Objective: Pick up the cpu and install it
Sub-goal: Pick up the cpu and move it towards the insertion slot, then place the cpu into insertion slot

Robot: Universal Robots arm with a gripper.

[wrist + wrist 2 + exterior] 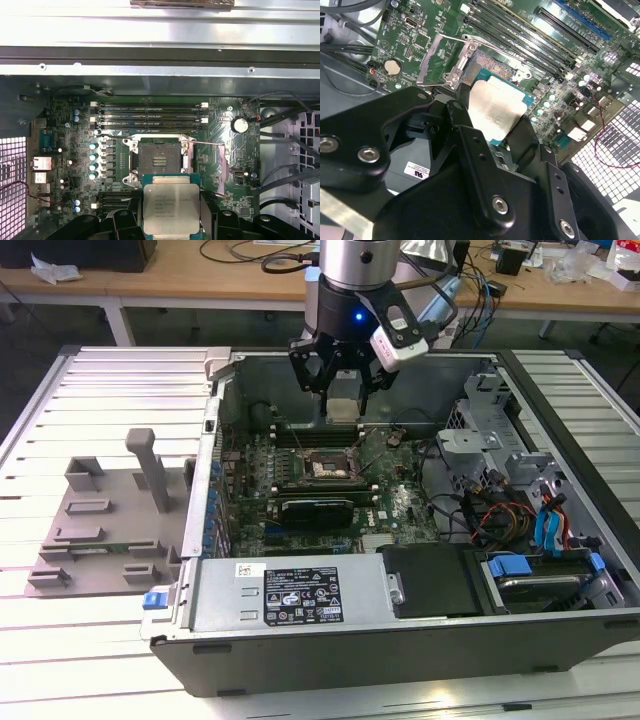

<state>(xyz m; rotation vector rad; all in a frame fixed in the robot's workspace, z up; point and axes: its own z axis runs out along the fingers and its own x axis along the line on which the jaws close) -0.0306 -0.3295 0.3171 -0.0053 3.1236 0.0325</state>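
My gripper (pixel 343 392) hangs over the open computer case (pixel 200 540), shut on the cpu (pixel 343 406), a flat square chip with a silver-grey top. In both wrist views the cpu (pixel 170 210) (pixel 496 111) sits between the black fingers (pixel 462 100), held by two opposite edges. The black-framed motherboard socket (pixel 159 161) (pixel 326 468) lies below it, uncovered, with its metal load plate (pixel 436 60) swung open to one side. The cpu is above the board and apart from the socket.
A long black expansion card (pixel 315 510) lies just in front of the socket, with memory slots (pixel 150 114) behind it. The power supply (pixel 290 595), drive cage (pixel 500 440) and loose cables (pixel 500 515) crowd the case. A grey fixture plate (pixel 100 530) sits at the exterior view's left.
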